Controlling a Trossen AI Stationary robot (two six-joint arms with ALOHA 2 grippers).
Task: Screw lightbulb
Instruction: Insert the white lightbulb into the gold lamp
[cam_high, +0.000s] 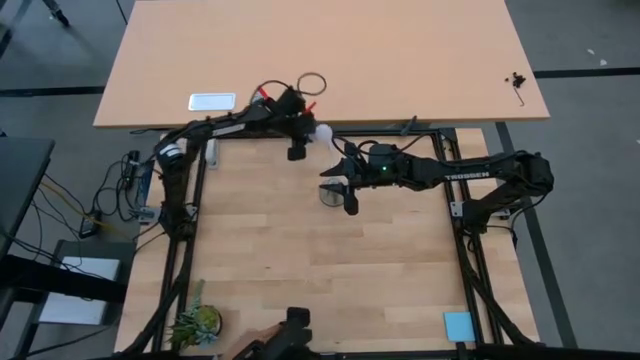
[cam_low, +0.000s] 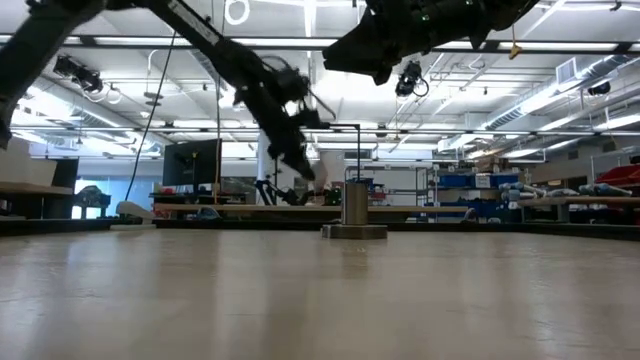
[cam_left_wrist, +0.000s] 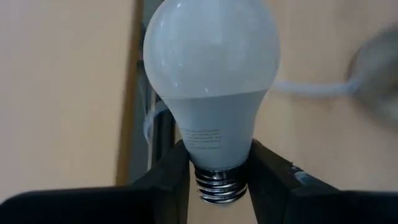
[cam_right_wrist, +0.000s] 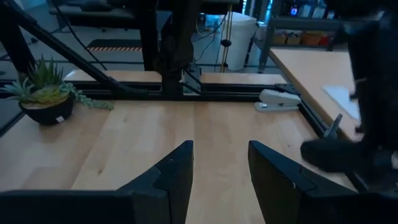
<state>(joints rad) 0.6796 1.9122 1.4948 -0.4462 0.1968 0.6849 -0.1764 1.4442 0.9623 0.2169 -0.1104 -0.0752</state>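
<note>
The white pear-shaped lightbulb (cam_left_wrist: 211, 68) is between the fingers of my left gripper (cam_left_wrist: 219, 163), which is shut on it. In the high view this gripper (cam_high: 308, 130) is at the table's far edge with the bulb (cam_high: 323, 133) sticking out toward the right. The grey socket (cam_high: 329, 193) stands upright on its base on the table (cam_low: 355, 208), and its white cord (cam_left_wrist: 311, 87) trails off. My right gripper (cam_right_wrist: 221, 165) is open and empty. It hovers above the table close to the socket (cam_high: 343, 192). My left gripper pinches the bulb's narrow neck (cam_left_wrist: 217, 152) between its two fingers, just above the metal screw end (cam_left_wrist: 217, 186). The screw end points back toward the wrist and the round end points away, beyond the fingertips. The bulb is lifted clear of the table.
A small potted plant (cam_high: 195, 322) stands at the near left corner and a blue square (cam_high: 458, 325) lies at the near right. A stapler (cam_right_wrist: 280, 99) lies by the frame. A second table (cam_high: 400, 60) lies beyond, with a white tray (cam_high: 212, 101).
</note>
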